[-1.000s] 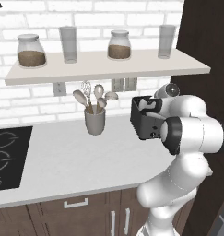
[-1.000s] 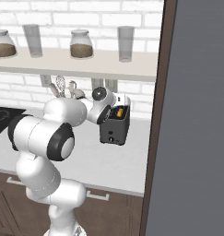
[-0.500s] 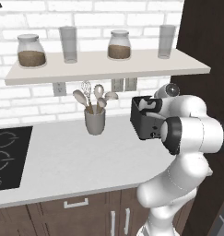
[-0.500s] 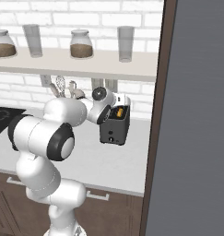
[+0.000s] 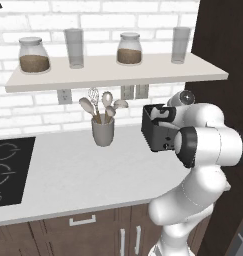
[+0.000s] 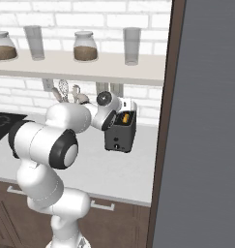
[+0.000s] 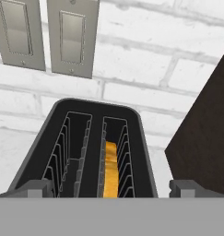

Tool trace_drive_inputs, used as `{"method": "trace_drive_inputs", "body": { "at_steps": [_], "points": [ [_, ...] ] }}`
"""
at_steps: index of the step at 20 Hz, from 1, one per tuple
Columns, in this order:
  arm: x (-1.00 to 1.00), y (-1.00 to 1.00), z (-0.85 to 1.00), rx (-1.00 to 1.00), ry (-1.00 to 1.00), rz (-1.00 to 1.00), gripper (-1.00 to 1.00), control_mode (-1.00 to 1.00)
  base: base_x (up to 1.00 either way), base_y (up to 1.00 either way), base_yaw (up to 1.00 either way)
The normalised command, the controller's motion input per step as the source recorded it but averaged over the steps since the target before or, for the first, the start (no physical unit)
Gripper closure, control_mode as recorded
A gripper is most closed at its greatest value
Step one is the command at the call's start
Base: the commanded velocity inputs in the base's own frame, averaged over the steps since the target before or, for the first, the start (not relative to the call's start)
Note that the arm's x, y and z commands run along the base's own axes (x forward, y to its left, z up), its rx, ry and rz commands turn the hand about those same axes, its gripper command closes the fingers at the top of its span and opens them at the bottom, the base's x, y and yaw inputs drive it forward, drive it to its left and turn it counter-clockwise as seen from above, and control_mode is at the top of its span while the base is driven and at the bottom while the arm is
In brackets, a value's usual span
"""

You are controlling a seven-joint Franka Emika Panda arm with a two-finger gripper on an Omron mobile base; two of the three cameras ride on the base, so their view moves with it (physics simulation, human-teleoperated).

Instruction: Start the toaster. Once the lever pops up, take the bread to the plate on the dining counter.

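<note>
Pincer (image 7: 106,186) spread wide, over toaster (image 7: 85,152), bread (image 7: 110,169) in right slot below

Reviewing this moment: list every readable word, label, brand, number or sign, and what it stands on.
None readable.
toaster: small pale buttons on its front, no legible marking.
jars on the shelf: no labels.
wall plates: blank.
cooktop: pale burner rings and a faint mark at its front edge, too small to read.

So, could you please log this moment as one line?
gripper: open, above toaster | bread: in right slot | lever: unseen
</note>
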Motion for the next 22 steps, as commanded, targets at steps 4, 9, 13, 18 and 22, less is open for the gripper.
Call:
{"method": "trace_drive_inputs", "body": {
  "at_steps": [4,9,13,18,22],
  "points": [
    [0.0,0.0,0.0,0.0,0.0,0.0,-1.0,-1.0,0.0,0.0,0.0],
    [0.0,0.0,0.0,0.0,0.0,0.0,-1.0,-1.0,0.0,0.0,0.0],
    [0.0,0.0,0.0,0.0,0.0,0.0,-1.0,-1.0,0.0,0.0,0.0],
    [0.0,0.0,0.0,0.0,0.0,0.0,-1.0,-1.0,0.0,0.0,0.0],
    [0.0,0.0,0.0,0.0,0.0,0.0,-1.0,-1.0,0.0,0.0,0.0]
  ]
}}
